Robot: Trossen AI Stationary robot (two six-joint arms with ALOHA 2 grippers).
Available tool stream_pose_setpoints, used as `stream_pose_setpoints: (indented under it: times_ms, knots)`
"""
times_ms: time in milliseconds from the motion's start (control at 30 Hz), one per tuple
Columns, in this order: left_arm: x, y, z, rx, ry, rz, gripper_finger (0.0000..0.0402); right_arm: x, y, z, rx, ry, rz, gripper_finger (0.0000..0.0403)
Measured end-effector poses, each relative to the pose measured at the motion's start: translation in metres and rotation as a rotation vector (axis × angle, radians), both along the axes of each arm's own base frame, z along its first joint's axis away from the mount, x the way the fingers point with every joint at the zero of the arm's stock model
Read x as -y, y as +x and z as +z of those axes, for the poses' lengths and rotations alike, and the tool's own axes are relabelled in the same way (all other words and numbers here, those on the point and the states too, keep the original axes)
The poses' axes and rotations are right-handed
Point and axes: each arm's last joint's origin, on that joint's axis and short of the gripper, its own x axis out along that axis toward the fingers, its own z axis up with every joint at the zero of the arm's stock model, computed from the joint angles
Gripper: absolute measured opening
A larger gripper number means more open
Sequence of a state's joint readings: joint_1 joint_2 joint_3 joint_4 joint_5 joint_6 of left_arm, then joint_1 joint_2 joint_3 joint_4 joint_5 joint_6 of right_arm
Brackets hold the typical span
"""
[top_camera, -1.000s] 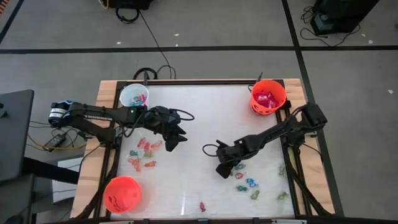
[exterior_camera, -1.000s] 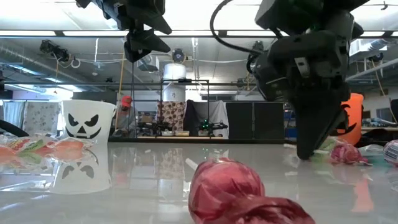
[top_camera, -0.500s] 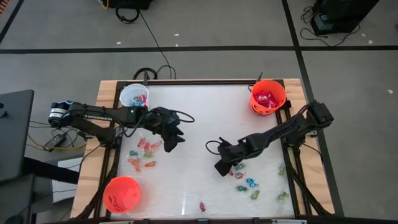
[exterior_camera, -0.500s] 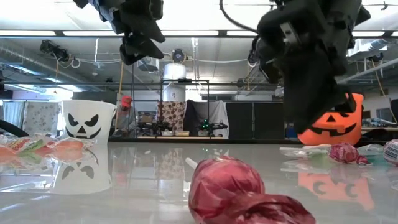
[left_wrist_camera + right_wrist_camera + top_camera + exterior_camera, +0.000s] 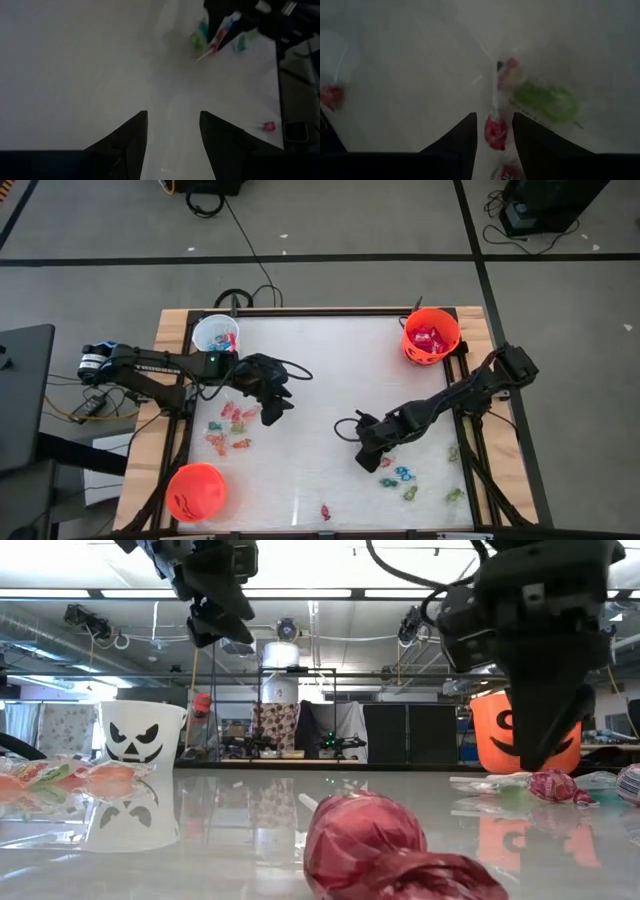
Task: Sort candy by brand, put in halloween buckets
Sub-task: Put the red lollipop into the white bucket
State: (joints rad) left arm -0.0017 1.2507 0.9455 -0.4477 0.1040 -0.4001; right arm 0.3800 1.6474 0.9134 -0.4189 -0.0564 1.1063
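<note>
My right gripper (image 5: 366, 461) hangs low over the table (image 5: 310, 370), at the edge of the candy cluster (image 5: 400, 476) that lies on the near side of the orange pumpkin bucket (image 5: 431, 337), well apart from it. Its fingers stand apart, and in my right wrist view a small red wrapped candy (image 5: 495, 132) sits in the gap between them; just beyond it lie a pale red piece (image 5: 507, 75) and a green wrapped piece (image 5: 547, 102). I cannot tell if my fingertips already touch the red one.

My left gripper (image 5: 272, 410) waits with its fingers also apart and nothing between them, near the white bucket (image 5: 215, 335), over bare table to the right of the orange-red sweets (image 5: 232, 427). A second orange bucket (image 5: 195, 491) stands at the near corner, far from the white one on the same side.

I judge the risks like this. The red candy is small and round, so if I close off-centre it can squirt out and roll away. The green piece is very close, so I may pinch its wrapper too and carry a wrong brand to the bucket. If I come down too deep, my fingertips will scrape the table. Another red lollipop (image 5: 324, 511) lies alone at the near edge of the table; a careless sweep could knock it off.
</note>
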Motion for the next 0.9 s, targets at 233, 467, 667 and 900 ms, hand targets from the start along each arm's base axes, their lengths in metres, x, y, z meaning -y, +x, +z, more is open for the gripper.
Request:
stream_pose_setpoints:
  times_ms: [233,467,667,900]
  knots:
    - [0.000,-0.002,-0.002,-0.034,0.001,-0.001,0.0187,0.000,-0.004,-0.003,-0.003,-0.079,0.044,0.0137]
    - [0.000,-0.001,-0.001,-0.014,0.001,-0.002,0.0187,0.011,0.002,-0.006,0.008,-0.004,0.085,0.0137]
    - [0.000,-0.001,-0.001,-0.017,0.001,-0.002,0.0187,0.008,0.008,-0.018,0.000,0.033,0.139,0.0137]
    - [0.000,-0.001,-0.001,-0.019,-0.017,0.014,0.0186,0.010,0.012,-0.028,-0.017,0.028,0.105,0.0092]
